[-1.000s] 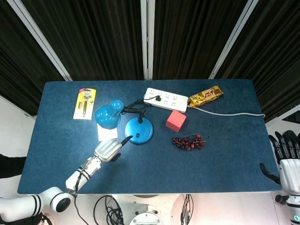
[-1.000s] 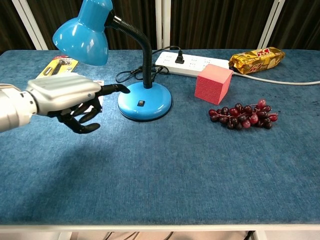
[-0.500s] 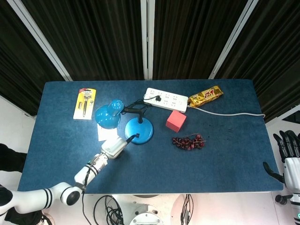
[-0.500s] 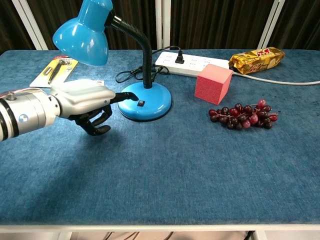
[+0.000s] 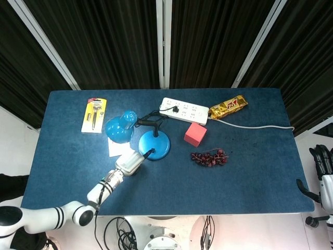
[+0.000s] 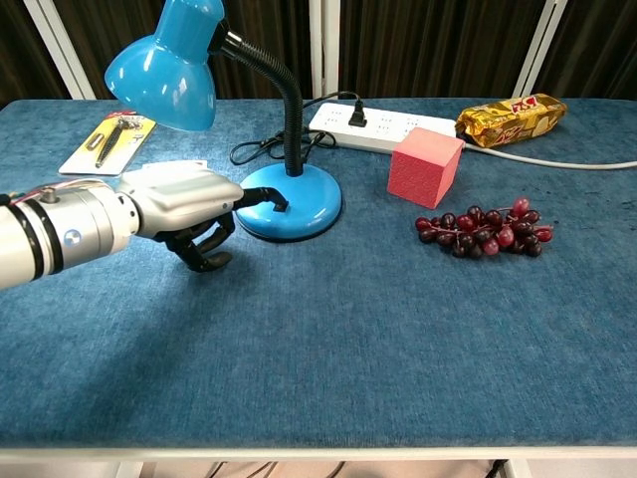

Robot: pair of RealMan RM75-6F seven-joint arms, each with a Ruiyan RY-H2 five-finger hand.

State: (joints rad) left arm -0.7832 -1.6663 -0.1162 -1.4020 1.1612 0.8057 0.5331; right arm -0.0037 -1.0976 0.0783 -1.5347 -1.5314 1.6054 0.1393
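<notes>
A blue desk lamp (image 6: 289, 199) stands on the blue table, its shade (image 6: 164, 70) bent over to the left on a black gooseneck. My left hand (image 6: 184, 204) is at the lamp's round base (image 5: 154, 146). One finger is stretched out onto the base, its tip on the small switch there, and the other fingers are curled under. It holds nothing. In the head view my left hand (image 5: 131, 162) sits just below-left of the base. My right hand (image 5: 323, 174) hangs off the table's right edge with fingers apart, holding nothing.
A white power strip (image 6: 383, 126) with the lamp's plug lies behind the base. A red cube (image 6: 425, 166), a bunch of dark grapes (image 6: 486, 229) and a gold snack packet (image 6: 512, 117) lie to the right. A carded tool (image 6: 107, 139) and a white paper (image 5: 115, 148) are at left.
My left hand has moved right and forward, bringing its outstretched finger from beside the lamp base onto the switch. My right hand has drifted further off the right edge.
</notes>
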